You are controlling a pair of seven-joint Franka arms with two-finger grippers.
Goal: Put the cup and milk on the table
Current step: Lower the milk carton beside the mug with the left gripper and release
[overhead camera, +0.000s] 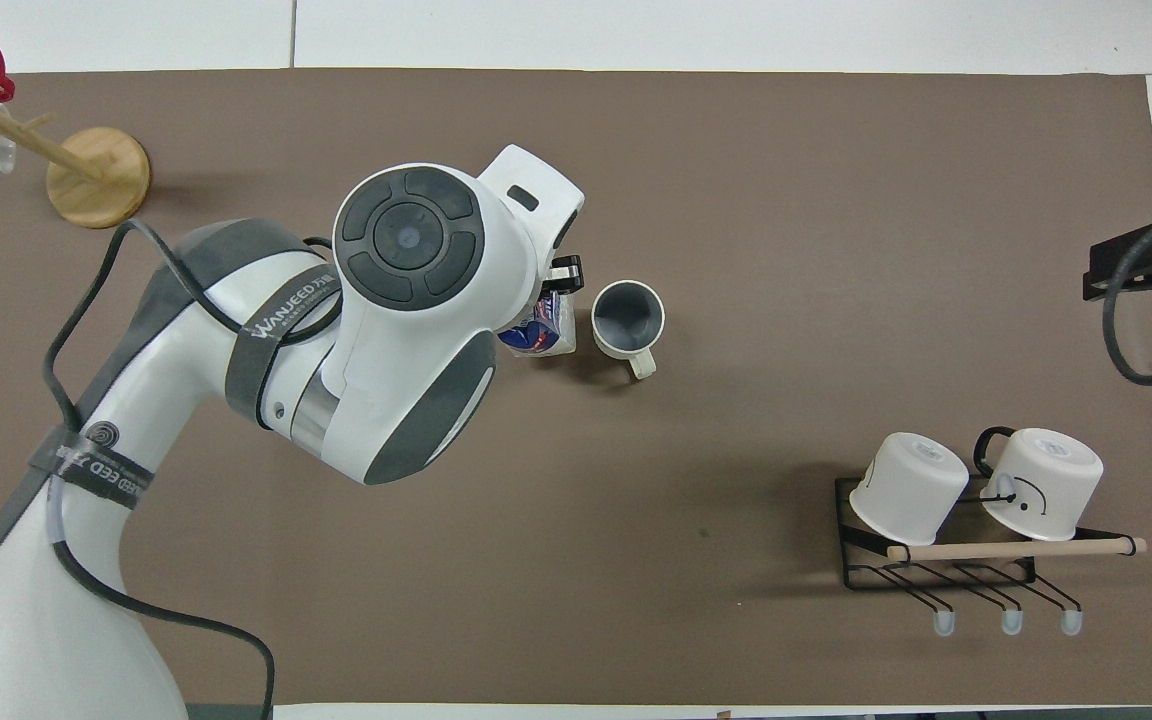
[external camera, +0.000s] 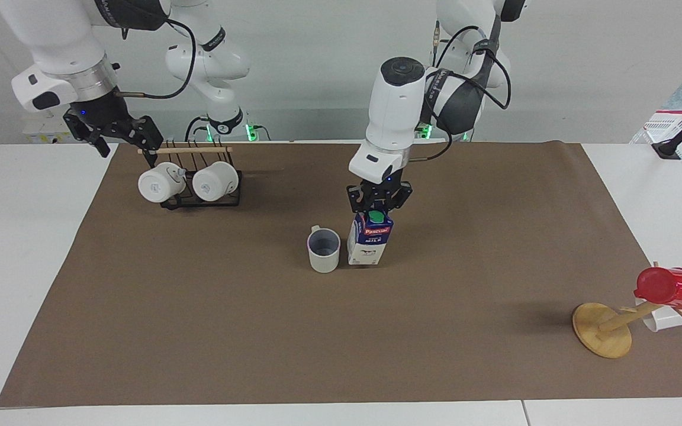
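Two grippers: left gripper [external camera: 379, 206] clamps the milk [external camera: 369, 244] top; right gripper [external camera: 121, 137] hangs spread, empty

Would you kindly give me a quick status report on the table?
Left claw shut on milk, carton slightly tilted beside cup. Right claw open, raised over table edge. Nothing in the way.

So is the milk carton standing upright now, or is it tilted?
Slightly tilted. The milk carton leans a little beside the cup, green cap up, with the left gripper shut on its top.
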